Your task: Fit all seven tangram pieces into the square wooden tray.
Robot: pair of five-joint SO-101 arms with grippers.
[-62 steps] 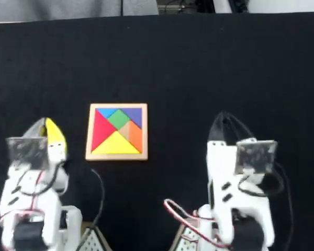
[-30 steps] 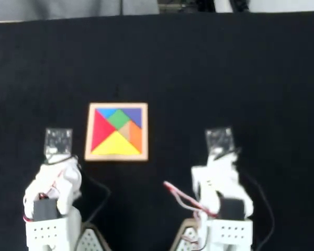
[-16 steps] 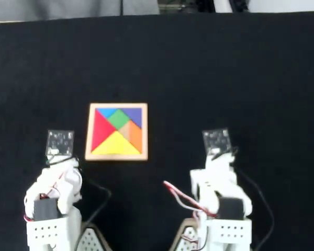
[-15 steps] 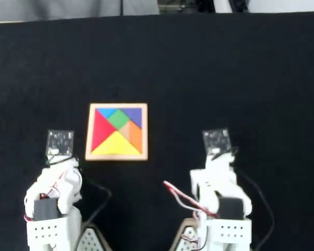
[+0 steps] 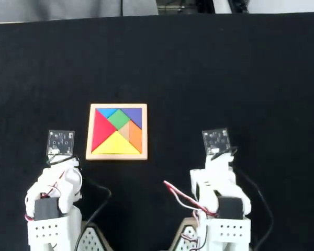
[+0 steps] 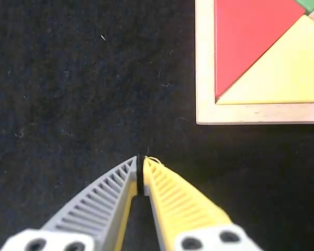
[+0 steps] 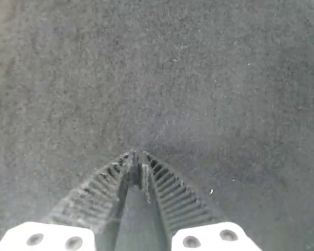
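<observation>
Seven coloured tangram pieces (image 5: 115, 145) lie flush inside the square wooden tray (image 5: 116, 156), left of centre in our high view, and we judge the puzzle complete, with no piece left to place. Against the frame from two seconds ago, both arms have folded back toward their bases along the bottom edge, while the tray has not shifted. We see the left gripper (image 6: 141, 166) pressed together near the tray's corner, and the right gripper (image 7: 137, 162) likewise closed over the black tablecloth (image 5: 225, 68), each holding nothing.
</observation>
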